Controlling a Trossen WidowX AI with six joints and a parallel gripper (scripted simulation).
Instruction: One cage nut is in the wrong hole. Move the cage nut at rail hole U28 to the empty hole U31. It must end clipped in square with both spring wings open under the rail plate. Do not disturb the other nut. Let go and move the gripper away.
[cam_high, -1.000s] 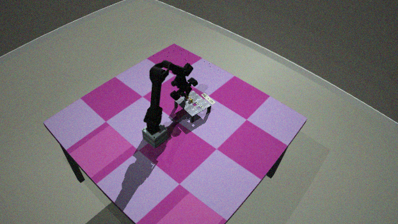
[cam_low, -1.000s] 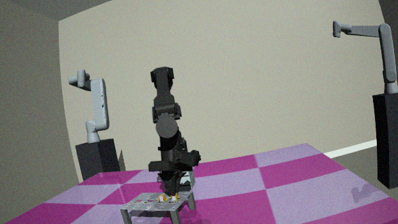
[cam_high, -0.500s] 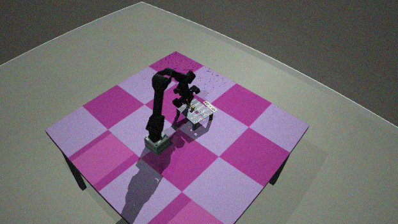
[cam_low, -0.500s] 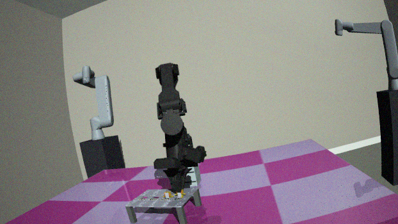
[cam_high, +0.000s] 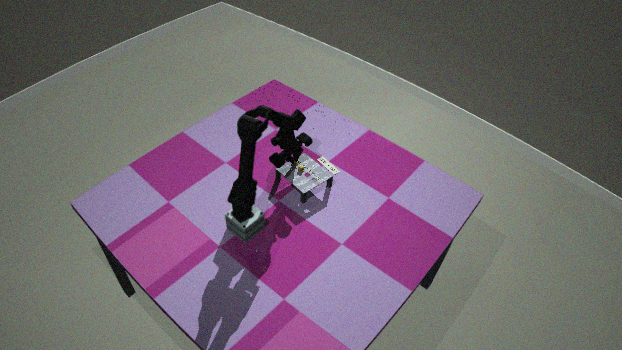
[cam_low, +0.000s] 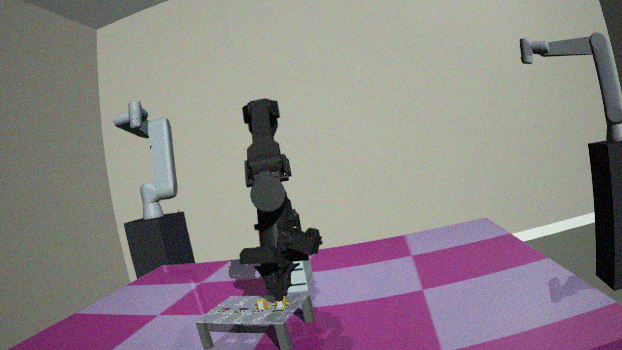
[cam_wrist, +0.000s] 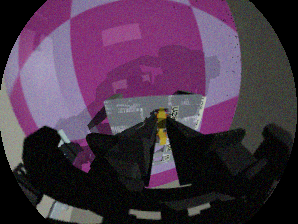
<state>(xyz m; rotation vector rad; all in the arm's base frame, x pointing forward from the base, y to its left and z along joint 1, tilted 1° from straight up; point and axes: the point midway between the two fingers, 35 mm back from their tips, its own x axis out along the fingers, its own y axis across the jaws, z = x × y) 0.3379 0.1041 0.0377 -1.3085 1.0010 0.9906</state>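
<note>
Above the rail plate (cam_high: 306, 186) (cam_low: 235, 317) (cam_wrist: 125, 116), end effector (cam_high: 297, 162) (cam_low: 280, 299) (cam_wrist: 161, 119) gripping 1 nut (cam_low: 284, 302) (cam_wrist: 161, 114)

A beige wall (cam_low: 375, 125) rises behind the checkered pink-and-lilac table (cam_high: 400, 240) (cam_low: 370, 320) (cam_wrist: 135, 60).

On the grey rail plate (cam_high: 306, 186) (cam_low: 227, 318) (cam_wrist: 122, 119), one dark-on-white label (cam_wrist: 175, 113) starts with what looks like "U2", though the wrist view is too grainy to be sure of the rest. The other small markings on the plate are too blurred to read, as is the dark print on the white strip (cam_high: 328, 165) (cam_wrist: 201, 111) along its right edge
</note>
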